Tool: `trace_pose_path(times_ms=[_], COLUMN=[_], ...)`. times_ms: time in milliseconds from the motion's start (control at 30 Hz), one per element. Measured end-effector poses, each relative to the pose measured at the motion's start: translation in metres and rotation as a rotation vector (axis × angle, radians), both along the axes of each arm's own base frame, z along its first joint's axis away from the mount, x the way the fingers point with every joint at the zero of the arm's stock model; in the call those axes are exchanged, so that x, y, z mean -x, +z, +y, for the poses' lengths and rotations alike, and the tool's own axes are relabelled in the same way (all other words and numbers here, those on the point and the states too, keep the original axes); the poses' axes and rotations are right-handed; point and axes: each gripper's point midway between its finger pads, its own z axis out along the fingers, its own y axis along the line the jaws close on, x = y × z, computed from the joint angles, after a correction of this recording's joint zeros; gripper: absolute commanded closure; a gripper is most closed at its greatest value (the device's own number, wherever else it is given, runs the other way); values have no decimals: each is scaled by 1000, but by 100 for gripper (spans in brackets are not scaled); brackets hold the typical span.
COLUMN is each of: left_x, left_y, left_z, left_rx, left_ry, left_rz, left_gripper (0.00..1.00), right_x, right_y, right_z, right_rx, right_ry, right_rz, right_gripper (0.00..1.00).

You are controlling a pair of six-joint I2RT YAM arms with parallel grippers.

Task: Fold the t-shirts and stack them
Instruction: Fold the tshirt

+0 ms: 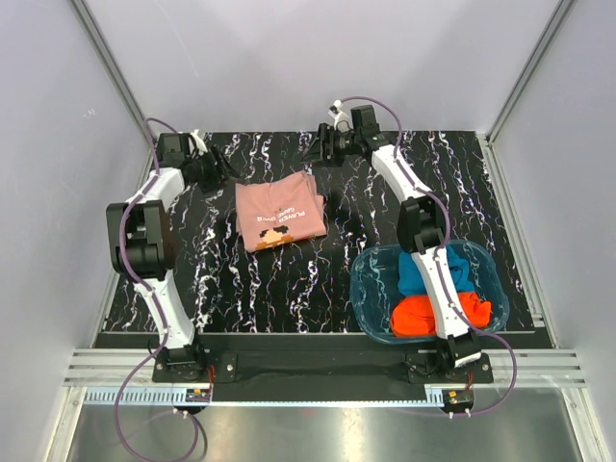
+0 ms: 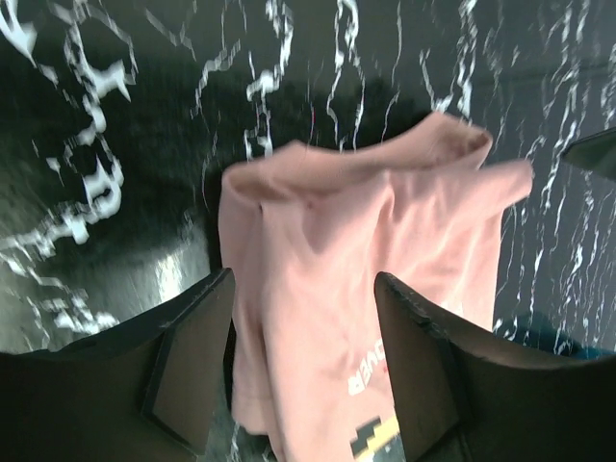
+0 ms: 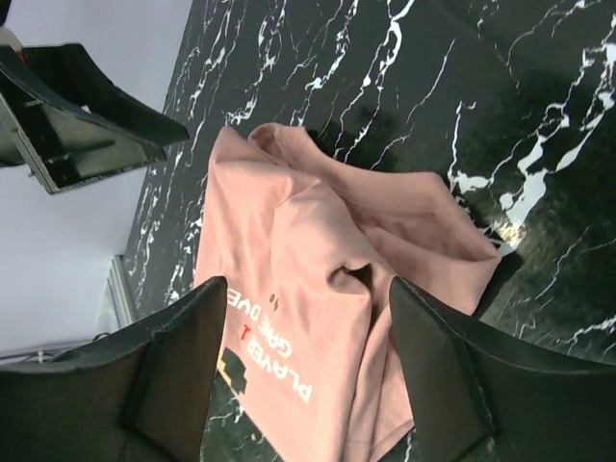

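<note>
White-and-black arms, purple cables

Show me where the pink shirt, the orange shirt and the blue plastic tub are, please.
pink shirt (image 1: 279,212): top view, middle of the folded cloth, above the print.
orange shirt (image 1: 414,316): top view, its left half, inside the tub.
blue plastic tub (image 1: 357,281): top view, its left rim.

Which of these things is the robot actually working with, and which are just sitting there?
Part of the job:
- pink shirt, folded on the table
- blue shirt, in the tub
- orange shirt, in the tub beside the blue one

Just there:
- clear blue plastic tub, which only holds the waiting shirts
- black marbled table
</note>
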Motion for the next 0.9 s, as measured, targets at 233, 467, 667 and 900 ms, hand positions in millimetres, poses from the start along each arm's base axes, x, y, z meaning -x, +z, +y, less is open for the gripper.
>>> trace_pose_path(times_ms=[233, 467, 667, 900], left_x=[-15, -14, -18, -21], left_y=[-12, -40, -33, -37], left_z=[7, -2, -7, -11], left_rx=[34, 96, 125, 160], left_ry=[-23, -66, -88, -96], left_rz=[-46, -5, -46, -48], left_gripper=[35, 36, 38, 46], right_x=[-10, -5, 3, 3], right_y=[-24, -55, -56, -56], right_z=[4, 13, 29, 33], right_rx=[19, 51, 56, 58], right_ry=[-7, 6, 27, 26], right_rz=[-40, -19, -28, -38], right_gripper=[32, 34, 37, 45])
